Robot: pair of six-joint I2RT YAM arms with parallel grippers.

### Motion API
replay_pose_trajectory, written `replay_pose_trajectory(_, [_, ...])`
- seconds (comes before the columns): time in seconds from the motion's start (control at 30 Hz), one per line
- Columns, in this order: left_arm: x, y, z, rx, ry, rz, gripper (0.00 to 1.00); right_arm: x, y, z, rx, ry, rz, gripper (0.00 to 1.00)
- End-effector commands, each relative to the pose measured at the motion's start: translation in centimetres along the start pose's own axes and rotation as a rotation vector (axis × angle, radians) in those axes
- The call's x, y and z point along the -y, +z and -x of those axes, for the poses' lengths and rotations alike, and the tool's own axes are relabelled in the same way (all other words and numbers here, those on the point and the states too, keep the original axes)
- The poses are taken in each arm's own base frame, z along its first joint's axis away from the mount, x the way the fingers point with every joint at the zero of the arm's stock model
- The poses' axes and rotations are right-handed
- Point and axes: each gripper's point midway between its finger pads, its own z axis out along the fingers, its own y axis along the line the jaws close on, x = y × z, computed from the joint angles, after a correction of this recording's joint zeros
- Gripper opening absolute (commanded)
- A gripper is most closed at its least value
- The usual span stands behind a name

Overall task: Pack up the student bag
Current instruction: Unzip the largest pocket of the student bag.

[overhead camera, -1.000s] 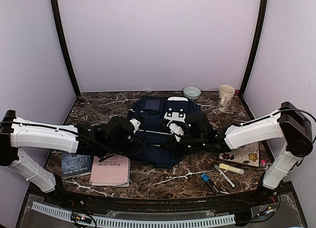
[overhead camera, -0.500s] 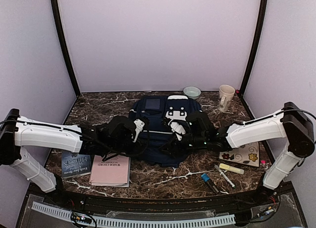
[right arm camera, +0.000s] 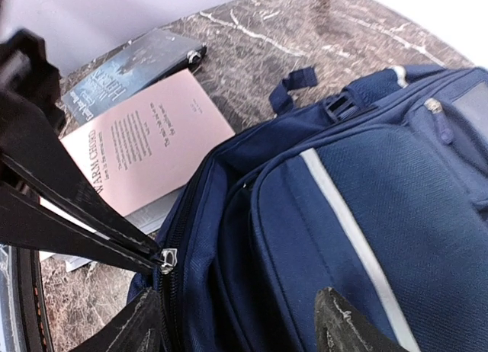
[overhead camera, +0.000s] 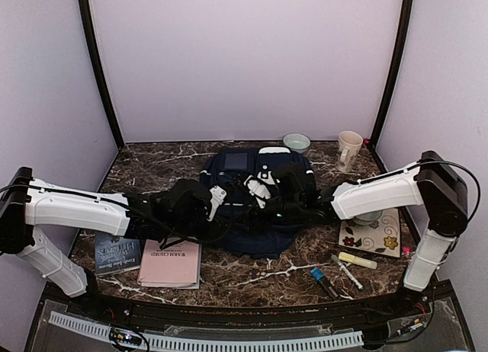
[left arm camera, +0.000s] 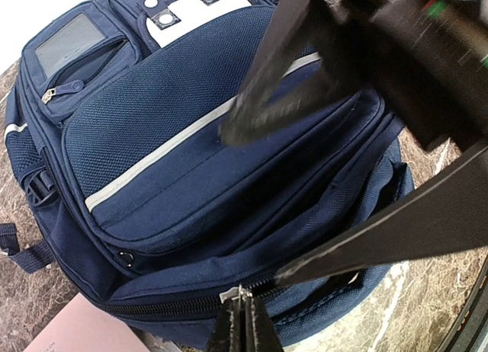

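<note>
1. Compared with a second earlier, the right gripper had let go and spread its jaws, and had shifted slightly toward the back of the student bag. The left arm had barely moved.
2. Left of the bag, just beside its near corner, lay a dark book and a pink booklet.
3. The left gripper was pinched nearly closed on the zipper pull of the bag's main compartment, at the near left edge.
4. The bag lay flat on its back in the middle, front pocket up, with the zip apparently only starting to open.
5. The right gripper hovered wide over the bag's front pocket and side seam, holding nothing.
6. Right of the bag sat a floral card and a highlighter. A mug stood behind the bag's right side.
7. Risk: with nothing bracing the fabric, a tug on the pull would likely drag the bag toward the books instead of running the zip, or the small tab could slip from the pinch. The right fingers, close to the left ones, could also collide or snag the fabric.
</note>
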Motion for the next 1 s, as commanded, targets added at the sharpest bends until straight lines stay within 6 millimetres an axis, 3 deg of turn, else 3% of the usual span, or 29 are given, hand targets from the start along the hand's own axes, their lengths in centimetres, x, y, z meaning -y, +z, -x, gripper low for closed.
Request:
replay_pose_trajectory(0.0, [0.8, -1.5, 3.1, 0.103, -0.017, -0.051, 0.0, -1.2, 1.4, 0.1, -0.008, -0.015, 0.075, 0.67])
replay_pose_trajectory(0.17, [0.7, -1.5, 2.7, 0.101, -0.021, -0.05, 0.0, -1.7, 1.8, -1.5, -0.043, -0.005, 0.111, 0.56])
replay_pose_trajectory(0.37, [0.5, -1.3, 2.4, 0.093, -0.019, -0.04, 0.0, -2.2, 1.4, -2.3, -0.05, 0.012, 0.141, 0.2])
replay_pose_trajectory(0.53, [-0.7, -1.2, 1.6, 0.066, -0.02, 0.024, 0.0, -1.8, 0.3, -3.0, -0.053, 0.029, 0.105, 0.01])
replay_pose_trajectory(0.97, [-6.5, -2.5, -0.8, -0.012, -0.027, 0.287, 0.0, 0.8, -2.9, -5.8, -0.068, 0.074, -0.059, 0.0])
